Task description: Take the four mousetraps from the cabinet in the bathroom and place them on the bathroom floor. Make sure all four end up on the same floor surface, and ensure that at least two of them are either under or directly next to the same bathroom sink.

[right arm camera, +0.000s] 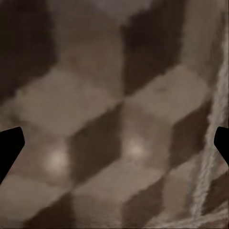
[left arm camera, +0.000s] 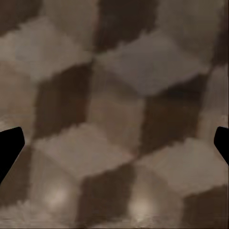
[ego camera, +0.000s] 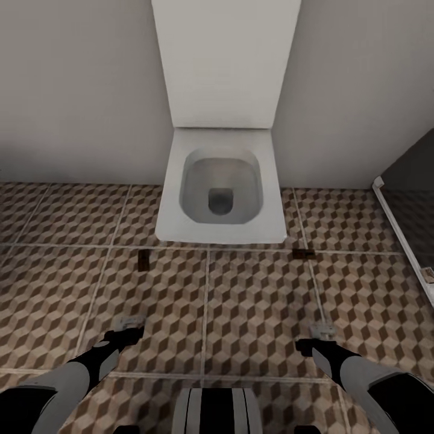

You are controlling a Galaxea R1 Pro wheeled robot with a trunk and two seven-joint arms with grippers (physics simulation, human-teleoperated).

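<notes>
Jaws on both arms stand wide apart and hold nothing: in each wrist view the two dark fingertips sit at opposite edges with bare tile between them.

Left gripper [ego camera: 128,326] and right gripper [ego camera: 321,333] hang low over the bathroom floor of square tiles printed with a brown, beige and white cube pattern [ego camera: 259,307], one on each side of the robot's trunk. Left fingertip [left arm camera: 9,145] and right-arm fingertip [right arm camera: 9,145] are black. A pale grout line [right arm camera: 212,138] runs near one fingertip in the right wrist view.

White square wall-hung toilet [ego camera: 222,190] sits straight ahead, lid up against the grey wall [ego camera: 78,90].

Two mousetraps on the tiles: a small dark brown flat rectangular mousetrap [ego camera: 143,260] just in front of the toilet's left corner, and a second dark brown mousetrap [ego camera: 304,253] just in front of its right corner, on a grout line. Both lie well ahead of the grippers.

White-framed dark panel [ego camera: 404,229] runs along the right edge of the head view; a small tan piece [ego camera: 428,275] lies by its frame, too small to identify.
</notes>
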